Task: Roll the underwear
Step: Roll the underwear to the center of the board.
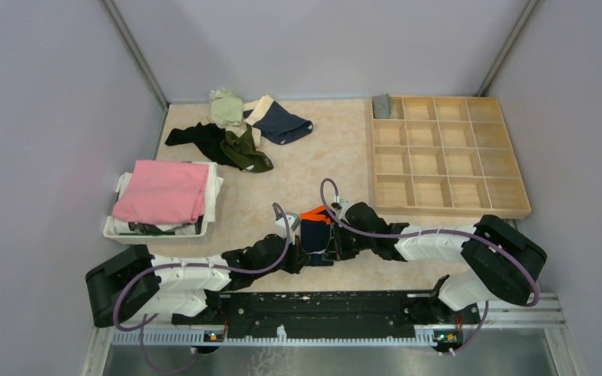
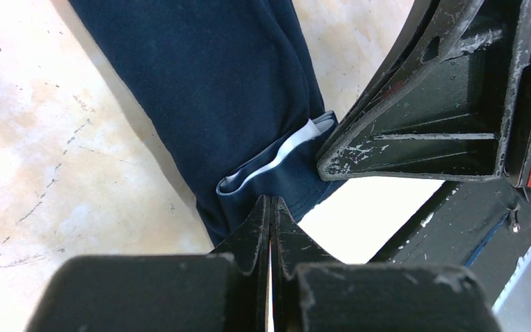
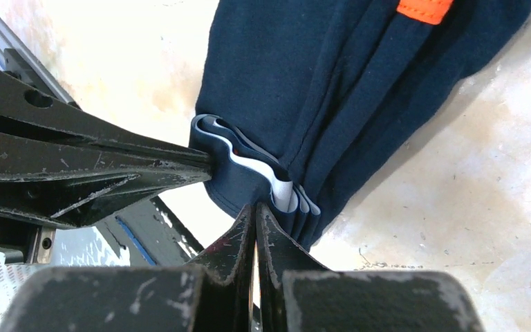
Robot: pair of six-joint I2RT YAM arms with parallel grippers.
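Navy underwear (image 1: 314, 235) with an orange stripe (image 1: 314, 212) lies folded into a narrow strip between my two arms, near the table's front. In the left wrist view my left gripper (image 2: 271, 200) is shut, its tips pinching the strip's near end (image 2: 276, 180) beside the white-edged waistband. My right gripper (image 3: 257, 206) is shut on the same bunched end (image 3: 249, 183) from the other side. Its finger (image 2: 401, 131) shows in the left wrist view. More underwear (image 1: 244, 150), olive, black and navy with beige, lies heaped at the back left.
A wooden tray (image 1: 447, 205) of square compartments stands at the back right, with a grey roll (image 1: 382, 104) in its far left corner cell. A white basket (image 1: 111, 229) holding folded pink cloth (image 1: 163, 190) sits at the left. The arms' mounting rail (image 1: 321, 309) runs along the near edge.
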